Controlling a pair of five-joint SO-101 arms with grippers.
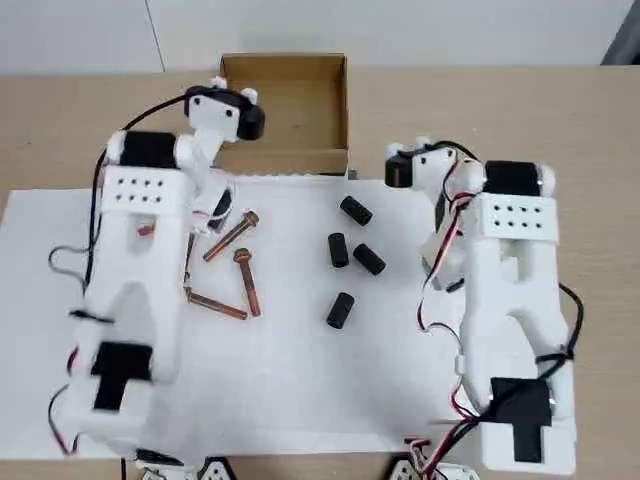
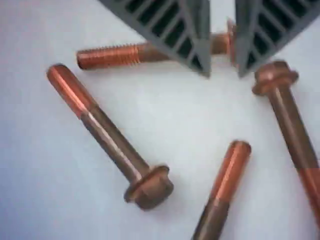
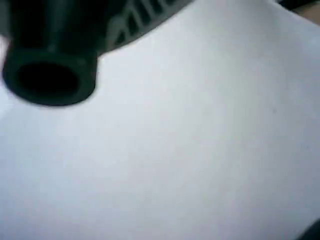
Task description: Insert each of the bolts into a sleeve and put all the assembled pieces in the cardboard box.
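White sheet (image 1: 300,390): the near half between the two arms lies bare, a wide lane. In the middle, four sleeves (image 1: 338,250) lie scattered with gaps between them. The bolts (image 1: 231,236) crowd against the left arm (image 1: 140,260). The right arm (image 1: 510,270) covers the sheet's right edge. The cardboard box (image 1: 285,100) sits at the far edge, open-topped, with the left arm's upper joint overlapping its left wall.

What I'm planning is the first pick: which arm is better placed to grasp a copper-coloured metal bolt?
Left, I'd judge. The left arm's fingers stand open, one on either side of a copper-coloured metal bolt lying on the white paper sheet. The right arm stands by the black cylindrical sleeves instead.
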